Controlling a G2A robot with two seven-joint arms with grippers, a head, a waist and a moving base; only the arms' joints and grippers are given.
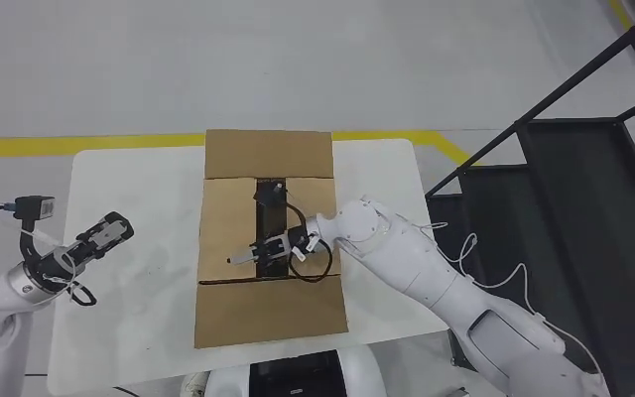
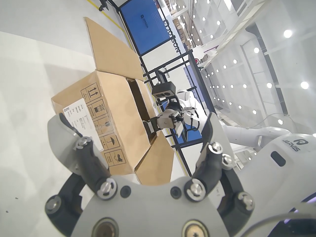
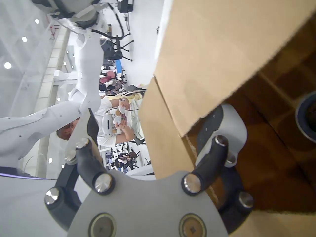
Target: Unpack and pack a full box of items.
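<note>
An open cardboard box [image 1: 268, 238] stands in the middle of the white table [image 1: 139, 189], its end flaps spread flat and its side flaps leaving a narrow dark gap. My right gripper [image 1: 260, 252] hovers over that gap. In the right wrist view the right gripper [image 3: 158, 129] is open and straddles a flap [image 3: 222, 38] edge, one finger [image 3: 86, 129] outside and the other inside the box. A dark round rim [image 3: 306, 117] shows inside. My left gripper [image 1: 104, 235] is open over the table's left side, away from the box [image 2: 108, 114], with nothing between its fingertips [image 2: 138, 129].
Bare tabletop surrounds the box on the left and right. Dark metal stairs [image 1: 566, 198] stand close off the table's right edge. A yellow floor line [image 1: 99, 145] runs behind the table.
</note>
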